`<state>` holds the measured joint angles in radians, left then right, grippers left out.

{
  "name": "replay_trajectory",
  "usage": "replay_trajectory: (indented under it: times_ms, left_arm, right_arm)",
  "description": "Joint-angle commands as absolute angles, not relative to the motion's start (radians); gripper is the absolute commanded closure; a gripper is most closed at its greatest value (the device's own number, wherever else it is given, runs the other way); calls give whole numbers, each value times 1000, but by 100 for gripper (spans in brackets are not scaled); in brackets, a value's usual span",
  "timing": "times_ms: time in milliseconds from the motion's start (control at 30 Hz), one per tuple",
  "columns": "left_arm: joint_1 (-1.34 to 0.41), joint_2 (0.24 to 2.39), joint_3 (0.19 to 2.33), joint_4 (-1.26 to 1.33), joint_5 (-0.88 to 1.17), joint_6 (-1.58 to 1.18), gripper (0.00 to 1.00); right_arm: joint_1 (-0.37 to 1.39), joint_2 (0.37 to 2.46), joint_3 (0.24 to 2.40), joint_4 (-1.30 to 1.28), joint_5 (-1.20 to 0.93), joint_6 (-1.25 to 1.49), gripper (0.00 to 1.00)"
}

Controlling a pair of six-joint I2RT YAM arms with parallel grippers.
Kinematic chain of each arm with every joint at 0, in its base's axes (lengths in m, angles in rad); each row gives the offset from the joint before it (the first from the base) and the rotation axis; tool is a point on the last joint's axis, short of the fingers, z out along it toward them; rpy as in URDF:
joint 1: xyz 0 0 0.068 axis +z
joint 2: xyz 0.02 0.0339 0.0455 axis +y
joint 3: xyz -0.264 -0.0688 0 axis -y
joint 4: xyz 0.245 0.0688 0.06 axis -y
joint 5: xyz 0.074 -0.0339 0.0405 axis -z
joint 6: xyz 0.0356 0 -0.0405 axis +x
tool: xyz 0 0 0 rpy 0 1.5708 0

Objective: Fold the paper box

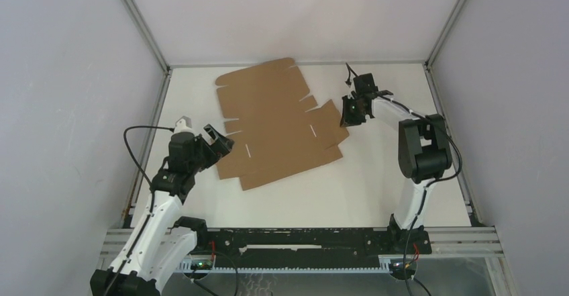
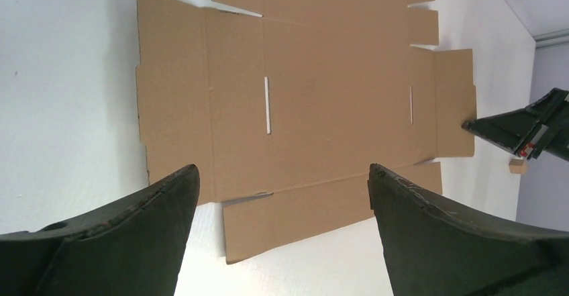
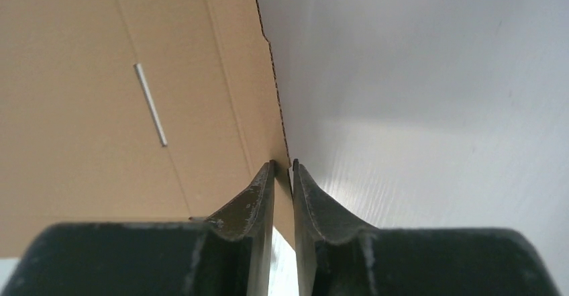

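Left gripper (image 1: 221,138) is hovering with jaws spread wide, gripping nothing, just beside the near-left corner of the paper box (image 1: 278,125). The box is lying unfolded and flat on the white table (image 1: 376,195), its long axis running near to far and leaning left at the far end. Right gripper (image 1: 350,111) is pinching the right side flap's edge. A cardboard scrap (image 2: 516,166) is lying near it. Grey walls (image 1: 60,74) are enclosing the table.

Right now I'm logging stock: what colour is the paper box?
Plain brown, unprinted paper box; left wrist view shows it best.
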<state>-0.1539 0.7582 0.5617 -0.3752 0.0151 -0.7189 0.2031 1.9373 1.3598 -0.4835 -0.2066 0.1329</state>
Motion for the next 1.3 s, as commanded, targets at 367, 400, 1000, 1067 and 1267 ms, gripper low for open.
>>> replay_trajectory:
  times_ms: [367,400,1000,1067,1267]
  left_arm:
    - [-152,691,481,-355,49,-773,0]
    - [-152,689,476,-351,50,-776,0]
    - [-153,640,457,-350,98,-789,0]
    - [-153,640,466,-356,106,-786,0]
    - [-153,638,475,-359,111,-779,0]
  right_arm:
    - [204,1573,1072,-457,-297,348,79]
    - [217,1557,1042,-444,-272,349,72]
    - [141,1731,1140,-248,-322,211,3]
    - [137,1786,1189,-258,-347,206,10]
    - [152,1887,1283,-272,-381,203,16]
